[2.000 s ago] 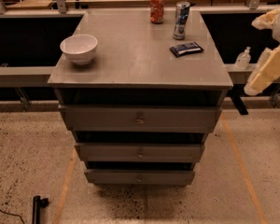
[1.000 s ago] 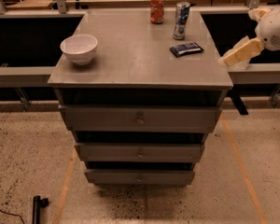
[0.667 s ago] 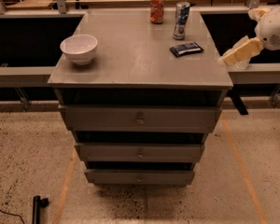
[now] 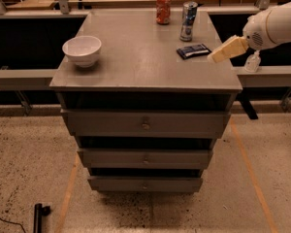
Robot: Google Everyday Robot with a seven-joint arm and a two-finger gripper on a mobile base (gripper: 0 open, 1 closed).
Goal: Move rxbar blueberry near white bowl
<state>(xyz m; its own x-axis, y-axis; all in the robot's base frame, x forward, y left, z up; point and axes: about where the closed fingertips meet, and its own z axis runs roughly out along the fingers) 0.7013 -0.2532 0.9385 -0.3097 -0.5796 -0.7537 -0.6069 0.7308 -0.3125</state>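
The rxbar blueberry (image 4: 194, 50) is a flat dark navy bar lying on the grey cabinet top (image 4: 136, 57), near its right edge. The white bowl (image 4: 82, 50) stands at the left edge of the same top, far from the bar. My gripper (image 4: 227, 49) comes in from the right on a white arm, just right of the bar and a little above the top's right edge. It holds nothing that I can see.
A tall blue-silver can (image 4: 188, 21) stands just behind the bar, and a red can (image 4: 163, 8) stands at the back edge. Three drawers (image 4: 145, 125) sit below the top. A rail with a small white bottle (image 4: 252, 62) runs along the right.
The arm has swung down and left from beside the cabinet, so the gripper now sits close to the bar's right end. Bar, bowl and cans have not moved.
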